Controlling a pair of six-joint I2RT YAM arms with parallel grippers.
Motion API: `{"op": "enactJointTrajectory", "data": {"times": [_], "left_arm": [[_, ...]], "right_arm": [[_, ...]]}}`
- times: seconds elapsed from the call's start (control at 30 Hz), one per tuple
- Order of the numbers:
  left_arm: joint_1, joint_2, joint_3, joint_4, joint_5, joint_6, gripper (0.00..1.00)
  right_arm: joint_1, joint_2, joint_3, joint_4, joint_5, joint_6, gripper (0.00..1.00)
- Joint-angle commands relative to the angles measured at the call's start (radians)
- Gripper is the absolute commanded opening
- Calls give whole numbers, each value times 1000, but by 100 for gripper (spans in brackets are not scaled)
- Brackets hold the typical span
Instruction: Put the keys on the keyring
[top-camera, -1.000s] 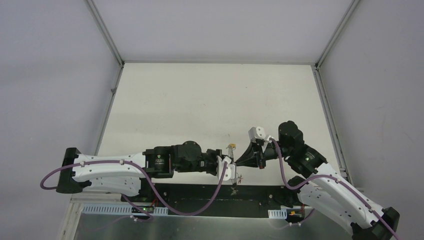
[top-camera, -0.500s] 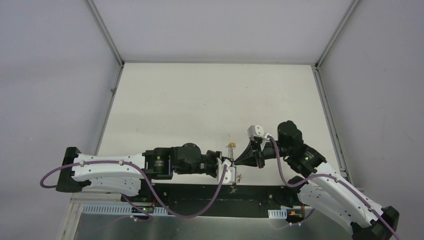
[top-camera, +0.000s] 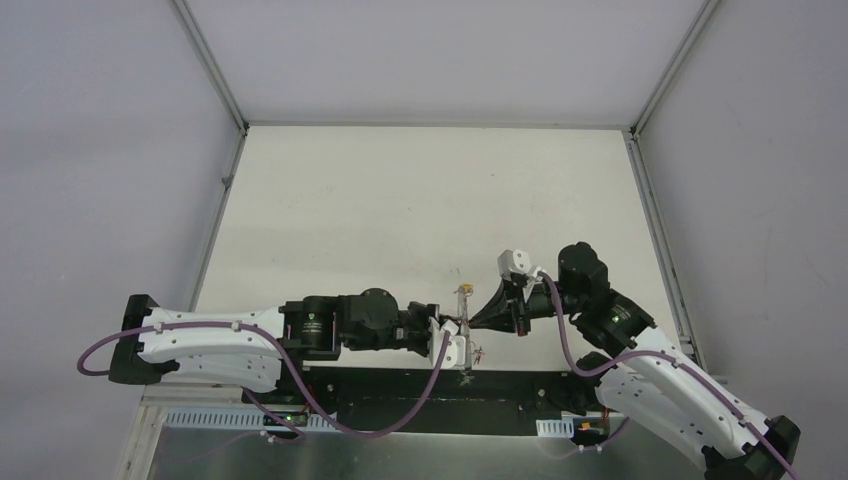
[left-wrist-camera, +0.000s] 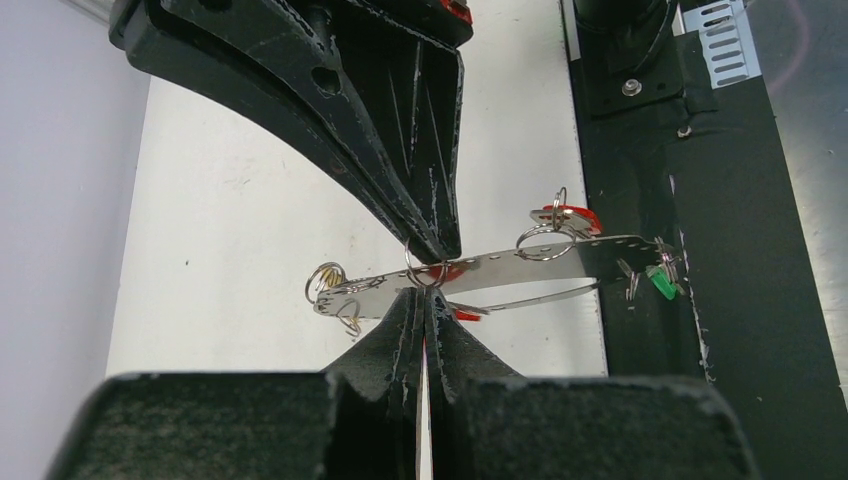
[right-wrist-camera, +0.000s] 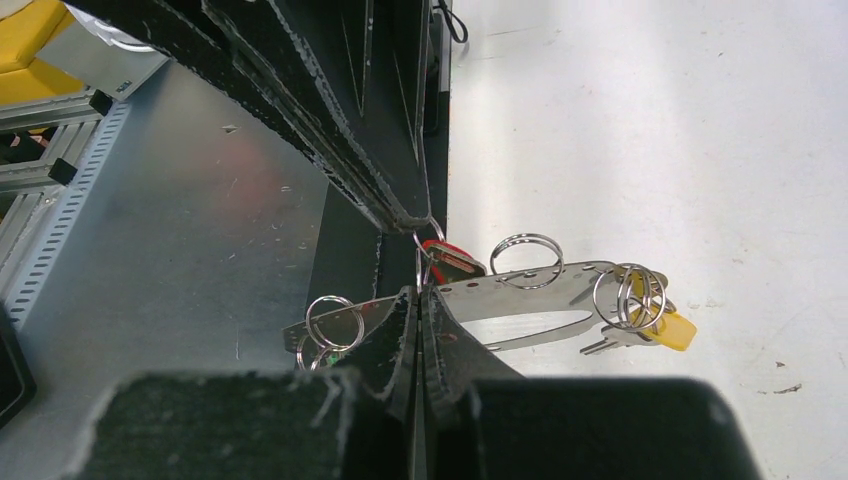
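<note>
At the near edge of the table (top-camera: 400, 200), the keyring (left-wrist-camera: 520, 262), a thin, springy, slippery perforated steel band best gripped across its flat, sits clamped in the closed right gripper, while the closed left gripper seemingly pinches the light red-tagged key (right-wrist-camera: 447, 262) by its ring.

White table (top-camera: 420, 200) borders a black strip (top-camera: 520, 385) (near edge) — then grey metal sheet (top-camera: 420, 455).

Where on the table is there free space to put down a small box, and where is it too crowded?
Crowded: the near edge at the middle, where the left gripper and right gripper meet at the keyring hung with keys. Free: all the white table beyond them, out to the far wall, between the two side rails.
</note>
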Motion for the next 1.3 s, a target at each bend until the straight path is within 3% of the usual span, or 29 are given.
{"op": "enactJointTrajectory", "data": {"times": [0.0, 0.37, 0.53, 0.67, 1.03, 1.27], "left_arm": [[-11, -28, -4, 7, -22, -16, 0], [-11, -38, -15, 7, -42, -53, 1], [-11, -76, -45, 57, -48, -127, 33], [-11, -125, -115, 173, -58, -216, 42], [-9, -128, -151, 306, -102, -467, 37], [37, -97, -119, 268, -11, -577, 30]], "right_arm": [[1, -23, 27, 93, -15, 16, 0], [1, -33, 24, 103, -28, 14, 0], [0, -40, 14, 134, -45, 17, 0], [0, -48, 6, 160, -55, 24, 0], [1, -66, -9, 193, -76, 36, 0], [1, -67, -9, 193, -77, 35, 0]]}}
